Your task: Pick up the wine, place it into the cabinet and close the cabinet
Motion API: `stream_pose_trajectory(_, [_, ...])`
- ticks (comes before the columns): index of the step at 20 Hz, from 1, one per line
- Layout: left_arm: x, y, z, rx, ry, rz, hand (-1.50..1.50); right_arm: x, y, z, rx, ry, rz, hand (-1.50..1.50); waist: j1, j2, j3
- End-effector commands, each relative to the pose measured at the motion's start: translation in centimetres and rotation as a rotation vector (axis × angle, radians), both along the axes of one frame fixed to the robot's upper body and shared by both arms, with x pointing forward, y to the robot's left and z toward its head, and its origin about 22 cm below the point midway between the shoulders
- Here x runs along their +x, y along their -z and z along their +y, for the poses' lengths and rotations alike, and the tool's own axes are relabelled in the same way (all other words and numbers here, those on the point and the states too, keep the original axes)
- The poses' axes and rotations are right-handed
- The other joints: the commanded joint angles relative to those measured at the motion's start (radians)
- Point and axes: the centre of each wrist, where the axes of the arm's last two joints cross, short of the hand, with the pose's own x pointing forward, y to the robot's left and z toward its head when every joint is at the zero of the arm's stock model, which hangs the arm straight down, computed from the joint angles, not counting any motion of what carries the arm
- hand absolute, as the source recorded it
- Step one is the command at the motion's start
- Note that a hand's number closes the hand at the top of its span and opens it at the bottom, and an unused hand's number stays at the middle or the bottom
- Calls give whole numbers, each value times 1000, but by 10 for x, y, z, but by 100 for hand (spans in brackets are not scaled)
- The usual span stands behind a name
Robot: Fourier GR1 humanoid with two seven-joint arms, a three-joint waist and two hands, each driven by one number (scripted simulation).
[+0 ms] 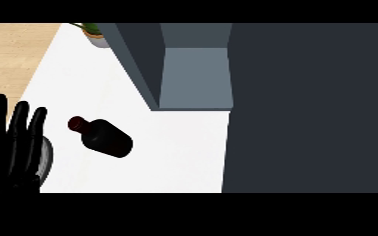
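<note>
A dark wine bottle (103,136) lies on its side on the white bench (177,150), near the open cabinet (193,75), whose grey shelf shows bare. At the left edge, the left robot hand (21,140) rests, fingers straight and spread.

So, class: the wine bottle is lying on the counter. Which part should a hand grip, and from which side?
Probably the wide body of the wine bottle, from above, fingers across its width. It lies on its side, neck pointing up-left, so the body offers the broadest hold.
</note>
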Motion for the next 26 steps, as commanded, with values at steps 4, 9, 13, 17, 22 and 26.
stream_pose_trajectory(4, [-12,-14,-8,1,-10,13,-150,-31,-34,12,50,-28,-17,-150,0,-1,0])
stream_pose_trajectory(9, [-2,-21,-8,7,-24,23,-150,-27,-44,25,79,-29,-25,-150,0,-1,-1])
stream_pose_trajectory(13, [12,-21,-11,7,-48,46,-150,-27,-53,12,57,-33,-13,-150,-4,0,0])
stream_pose_trajectory(17, [31,-20,-9,-25,-95,68,-150,-23,-54,9,43,-10,-17,-150,-5,1,0])
stream_pose_trajectory(22, [33,3,-1,0,-131,59,-150,-20,-79,14,36,-18,-24,-150,-2,0,-2])
stream_pose_trajectory(26, [35,2,13,-7,-174,74,-150,-33,-79,11,48,-4,-16,-150,-6,0,-1])
